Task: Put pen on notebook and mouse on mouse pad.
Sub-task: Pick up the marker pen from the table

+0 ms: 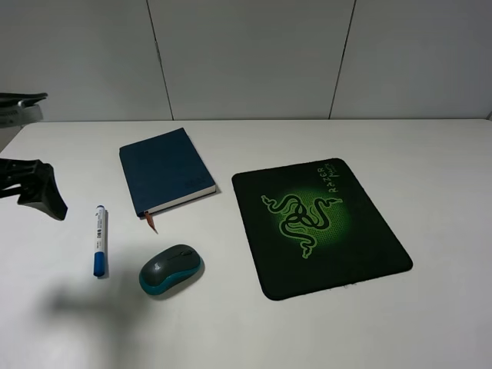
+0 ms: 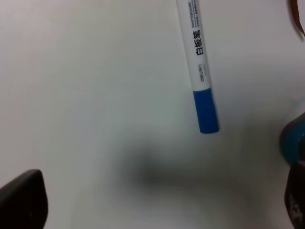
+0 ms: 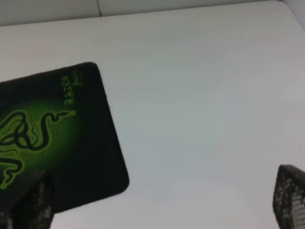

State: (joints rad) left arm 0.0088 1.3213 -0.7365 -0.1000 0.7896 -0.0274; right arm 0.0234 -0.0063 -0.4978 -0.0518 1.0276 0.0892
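Left gripper (image 2: pixel 159 202) hovers above the table (image 1: pixel 384 138), jaws wide, nothing held. Pen (image 2: pixel 198 67) lies flat beside the mouse (image 1: pixel 171 269), near but off the notebook (image 1: pixel 165 171), not yet between the fingers (image 2: pixel 21 200). Likely best: shift over the white barrel, jaws across its length, go low before closing, lest it roll.

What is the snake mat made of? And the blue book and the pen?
The mouse pad looks like soft cloth, probably: matte black, thin, slightly fuzzy edge. The notebook seems to have a hard cover with a dull, leathery blue skin and white paper pages. The pen looks like smooth plastic, with a white barrel and blue cap.
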